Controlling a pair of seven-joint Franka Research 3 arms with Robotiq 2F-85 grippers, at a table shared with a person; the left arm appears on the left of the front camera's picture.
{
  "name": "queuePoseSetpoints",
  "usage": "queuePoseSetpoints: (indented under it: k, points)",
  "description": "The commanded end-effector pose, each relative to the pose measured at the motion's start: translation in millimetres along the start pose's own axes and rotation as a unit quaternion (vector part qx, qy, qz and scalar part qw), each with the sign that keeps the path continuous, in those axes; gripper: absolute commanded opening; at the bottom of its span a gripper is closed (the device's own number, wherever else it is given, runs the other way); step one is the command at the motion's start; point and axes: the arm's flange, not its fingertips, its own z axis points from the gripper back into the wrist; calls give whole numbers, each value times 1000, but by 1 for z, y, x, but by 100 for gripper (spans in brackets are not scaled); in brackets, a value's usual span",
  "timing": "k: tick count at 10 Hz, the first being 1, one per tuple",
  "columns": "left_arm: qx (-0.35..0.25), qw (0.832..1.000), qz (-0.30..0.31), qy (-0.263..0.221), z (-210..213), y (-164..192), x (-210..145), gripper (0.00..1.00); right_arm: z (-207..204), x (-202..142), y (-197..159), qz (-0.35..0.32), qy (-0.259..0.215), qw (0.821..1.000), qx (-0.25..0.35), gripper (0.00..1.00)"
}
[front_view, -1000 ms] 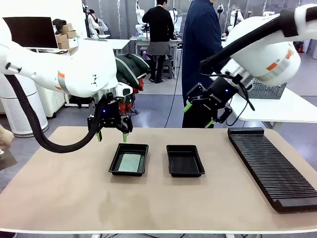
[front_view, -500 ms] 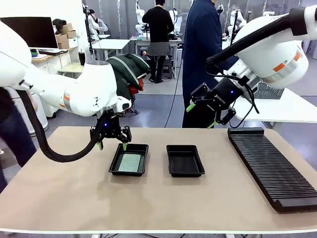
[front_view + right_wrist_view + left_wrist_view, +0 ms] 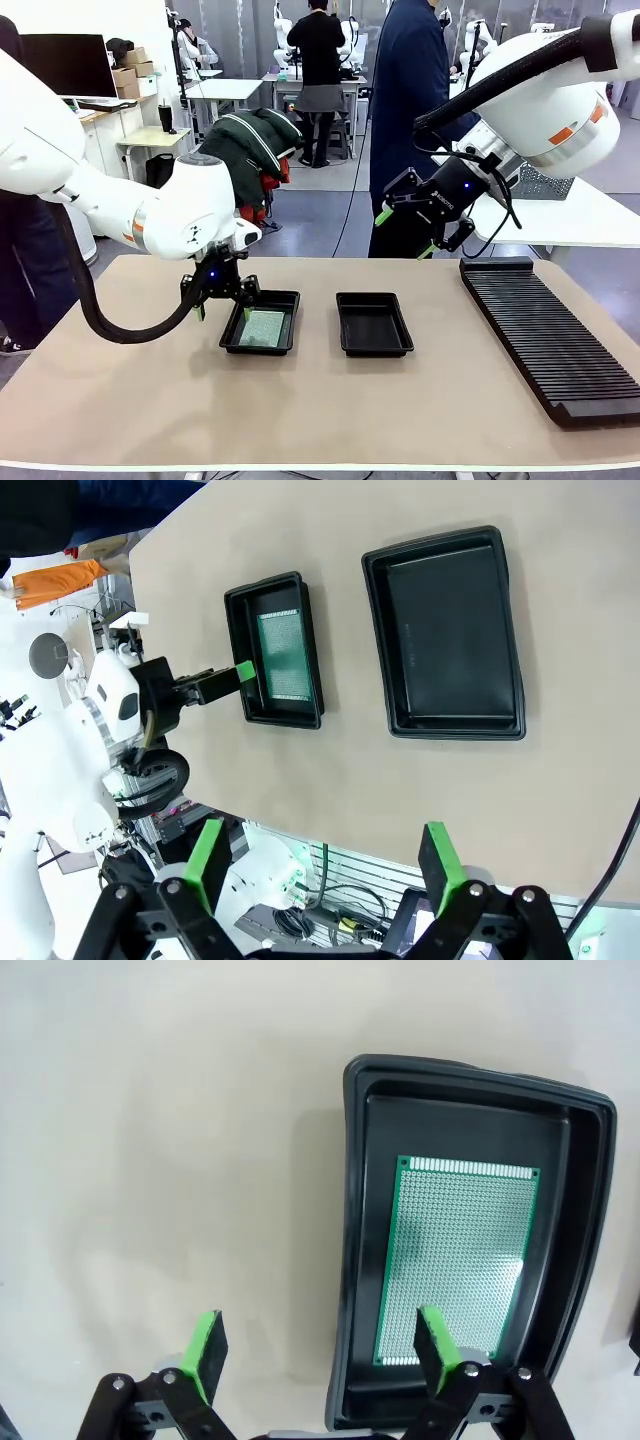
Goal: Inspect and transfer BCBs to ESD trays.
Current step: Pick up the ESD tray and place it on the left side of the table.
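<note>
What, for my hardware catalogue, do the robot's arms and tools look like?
Both the left arm and the right arm are white with rounded joints and an orange mark. A thick black hose trails along each. The left tool and right tool are black and two-fingered, with green pads and a blue light.

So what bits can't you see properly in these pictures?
- Left wrist view: part of the green board's near edge, and of the left tray's near rim, is behind a finger of the left gripper.
- Front view: part of that tray's left rim is behind the left gripper; the board's tiny holes are too small to see.
- Front view: the ribbed rack's near right corner is cut off by the picture's edge.
</note>
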Motion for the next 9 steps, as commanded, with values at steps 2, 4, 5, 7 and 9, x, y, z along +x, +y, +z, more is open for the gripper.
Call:
queuePoseSetpoints:
  k: [2, 4, 5, 7, 9]
  points:
    - [-7, 1000, 0, -15, -14, -6, 7, 100, 0, 3, 1, -3, -2, 1000, -9, 100]
    - [1, 1000, -5, -1, -18, -3, 8, 100, 0, 3, 1, -3, -2, 1000, -9, 100]
    - [-7, 1000, -1, -3, -14, -3, 4, 100, 0, 3, 1, -3, -2, 1000, -9, 100]
    - [-7, 1000, -1, -3, -14, -3, 4, 100, 0, 3, 1, -3, -2, 1000, -9, 100]
    - [-7, 1000, -1, -3, -14, -3, 4, 100, 0, 3, 1, -3, -2, 1000, -9, 100]
